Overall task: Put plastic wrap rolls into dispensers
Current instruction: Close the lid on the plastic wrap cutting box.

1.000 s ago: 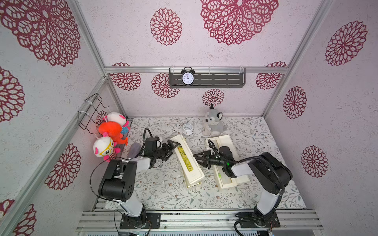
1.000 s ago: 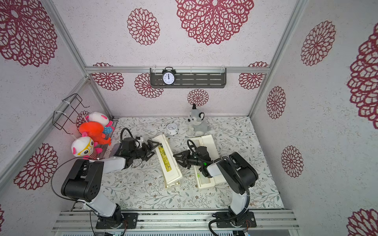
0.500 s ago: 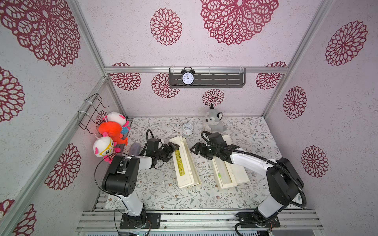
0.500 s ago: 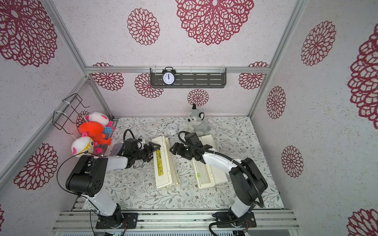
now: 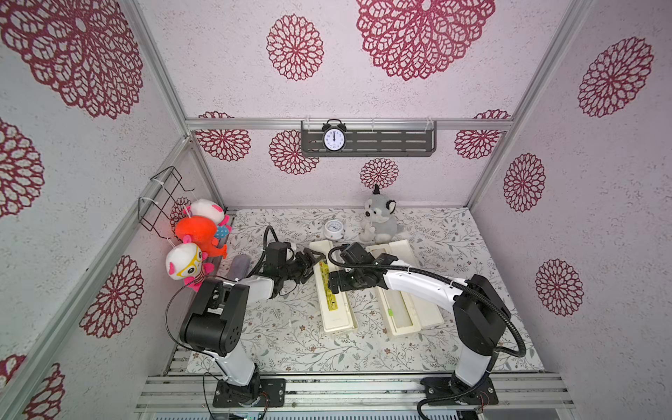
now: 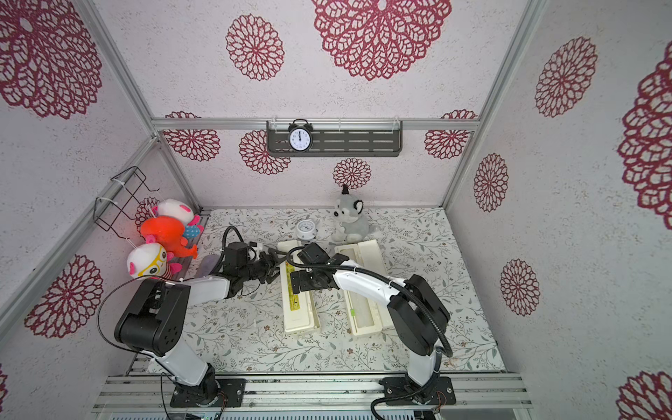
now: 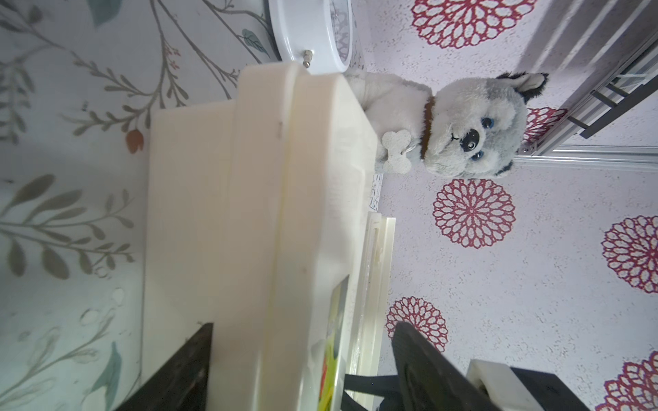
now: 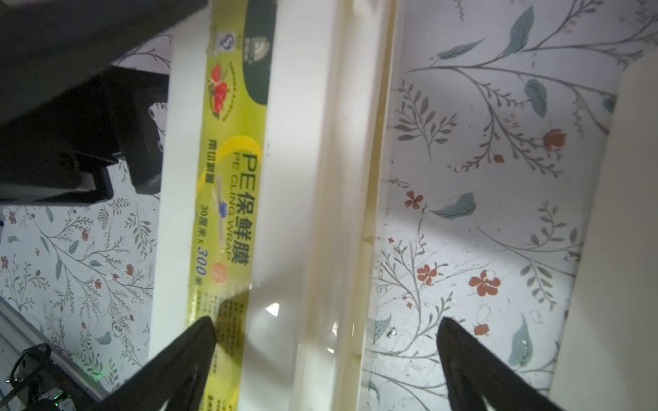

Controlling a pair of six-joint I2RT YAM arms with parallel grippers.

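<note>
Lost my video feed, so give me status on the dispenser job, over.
Left gripper open, jaws straddling labelled dispenser near its far end. Right gripper open above same box. Second dispenser lies open alongside. Small clock, plush dog close behind.

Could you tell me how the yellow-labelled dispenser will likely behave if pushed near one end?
The labelled dispenser looks like rigid moulded plastic, so it probably won't flex. Flat-sided and long, it should slide and pivot rather than roll. Its glossy faces may slip.
</note>
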